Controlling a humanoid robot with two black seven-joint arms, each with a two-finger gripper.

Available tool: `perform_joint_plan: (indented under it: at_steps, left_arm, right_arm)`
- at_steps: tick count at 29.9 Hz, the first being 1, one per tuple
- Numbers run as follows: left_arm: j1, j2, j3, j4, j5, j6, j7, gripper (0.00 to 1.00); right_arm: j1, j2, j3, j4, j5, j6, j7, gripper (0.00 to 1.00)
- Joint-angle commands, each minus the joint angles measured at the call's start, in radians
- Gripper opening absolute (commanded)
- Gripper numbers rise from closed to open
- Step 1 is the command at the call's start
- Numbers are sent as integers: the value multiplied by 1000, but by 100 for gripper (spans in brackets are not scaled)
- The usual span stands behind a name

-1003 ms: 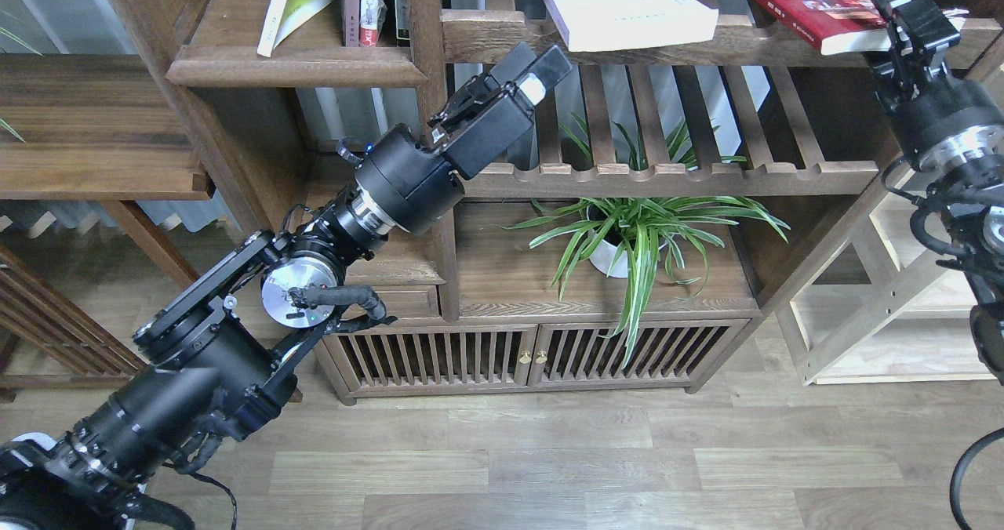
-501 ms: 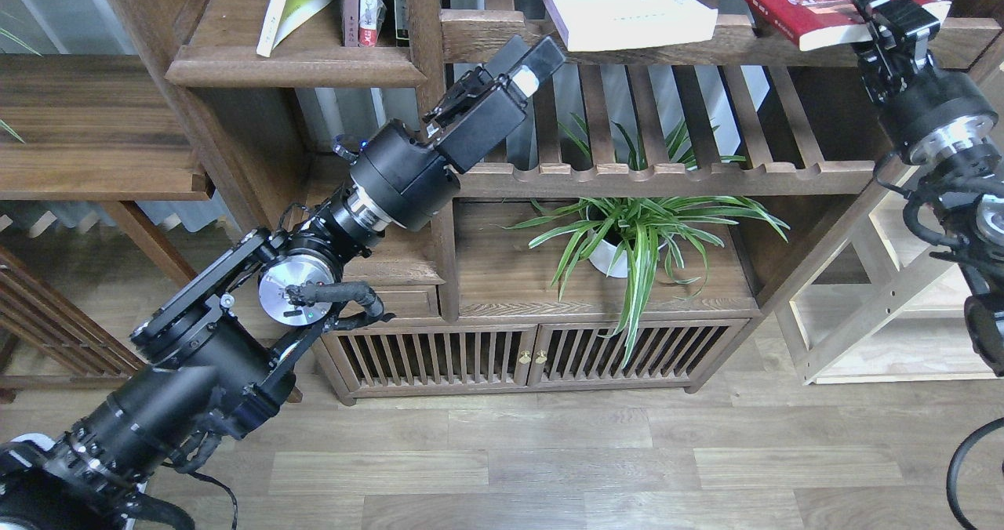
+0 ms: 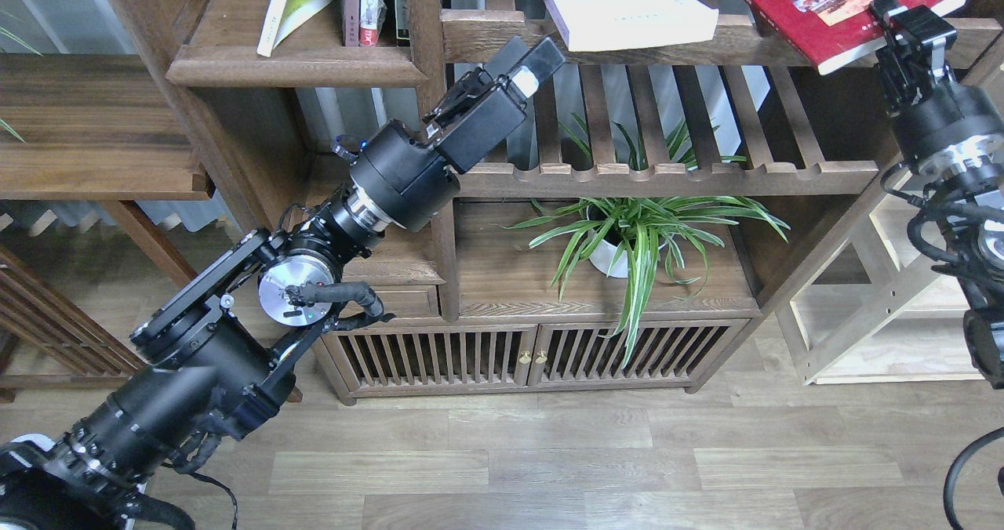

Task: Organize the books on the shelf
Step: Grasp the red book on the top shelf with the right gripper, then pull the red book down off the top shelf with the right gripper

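Gripping the red book (image 3: 831,5) with your right jaws closed, left jaws unclear, stand it upright on the shelf (image 3: 298,63).

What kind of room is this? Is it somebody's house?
Probably a living room or study in a home, though I can't be sure. There is a dark wooden bookcase with books on it, like the white book, a potted plant sitting lower down, and a wood plank floor.
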Motion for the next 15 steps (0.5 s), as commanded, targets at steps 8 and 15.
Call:
perform_joint_plan:
  at_steps: [8,15]
  left_arm:
    - [30,0,8,6,-1,0,-8,99]
    - [62,0,-2,9,-6,0,-20,99]
  right_arm:
    - [-117,-1,147,69,73,98,-13,3]
    - [-226,-1,161,102,90,190,-10,4]
